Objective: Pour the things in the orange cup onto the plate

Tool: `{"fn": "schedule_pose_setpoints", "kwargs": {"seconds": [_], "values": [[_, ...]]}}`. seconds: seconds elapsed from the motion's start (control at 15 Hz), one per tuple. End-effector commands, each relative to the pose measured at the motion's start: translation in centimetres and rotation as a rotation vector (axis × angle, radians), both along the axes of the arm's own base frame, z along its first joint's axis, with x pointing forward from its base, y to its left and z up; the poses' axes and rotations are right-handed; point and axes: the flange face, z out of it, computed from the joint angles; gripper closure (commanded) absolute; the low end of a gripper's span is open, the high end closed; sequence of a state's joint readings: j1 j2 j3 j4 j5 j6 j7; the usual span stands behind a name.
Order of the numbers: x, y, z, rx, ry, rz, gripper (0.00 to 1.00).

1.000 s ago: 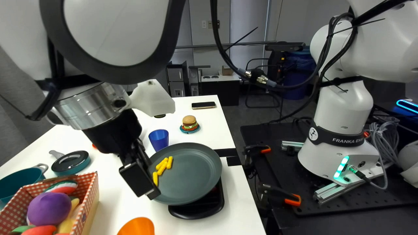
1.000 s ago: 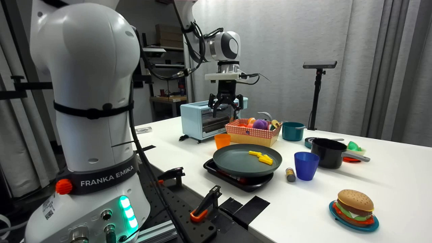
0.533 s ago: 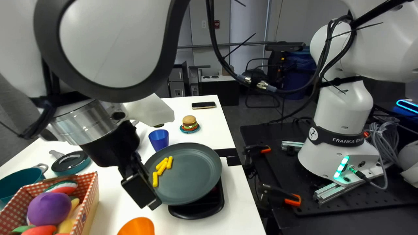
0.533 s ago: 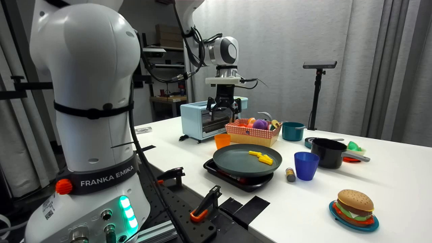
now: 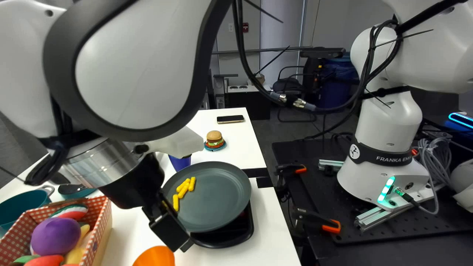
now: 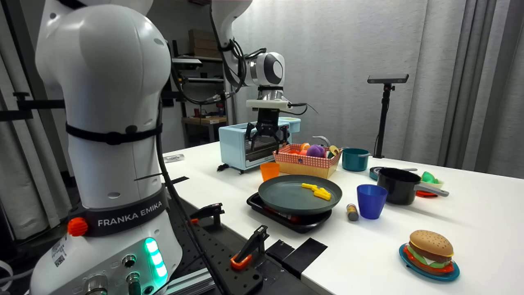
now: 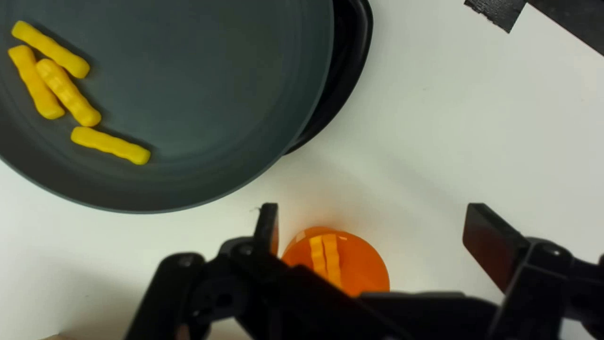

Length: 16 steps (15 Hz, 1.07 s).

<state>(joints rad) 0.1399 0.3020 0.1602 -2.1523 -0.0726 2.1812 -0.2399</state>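
Lower now, grasp yet to come

The gripper (image 7: 373,222) has descended over the last second, fingers (image 7: 488,252) spread wide, holding nothing; the orange cup (image 7: 362,267) stands upright on the table (image 6: 462,213), just beside the plate (image 5: 216,199), not touching; the plate lies near the table edge by the robot base (image 5: 386,159). Two yellow sticks (image 7: 332,257) show inside the cup, while four other yellow sticks (image 7: 68,93) lie on the plate; the descent suggests an approach to the cup, with pouring still ahead; in the wrist view the cup sits nearer one finger, so centring seems wise before closing.
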Motion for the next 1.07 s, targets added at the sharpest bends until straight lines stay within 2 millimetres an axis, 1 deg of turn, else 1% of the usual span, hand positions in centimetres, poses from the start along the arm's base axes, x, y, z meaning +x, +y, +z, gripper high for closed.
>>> {"fn": "schedule_pose_setpoints", "kwargs": {"seconds": [0.0, 0.33, 0.4, 0.53, 0.8, 1.0], "values": [[0.0, 0.0, -0.2, 0.000, 0.006, 0.003, 0.00], [-0.1, 0.0, -0.5, 0.000, 0.013, 0.008, 0.00], [0.1, -0.3, -0.3, -0.005, 0.004, 0.002, 0.00], [0.4, -0.4, -0.5, 0.000, 0.004, 0.007, 0.00], [0.8, 0.3, -1.2, 0.008, 0.021, 0.040, 0.00], [1.0, 1.2, -2.0, 0.023, 0.035, 0.084, 0.00]]}}
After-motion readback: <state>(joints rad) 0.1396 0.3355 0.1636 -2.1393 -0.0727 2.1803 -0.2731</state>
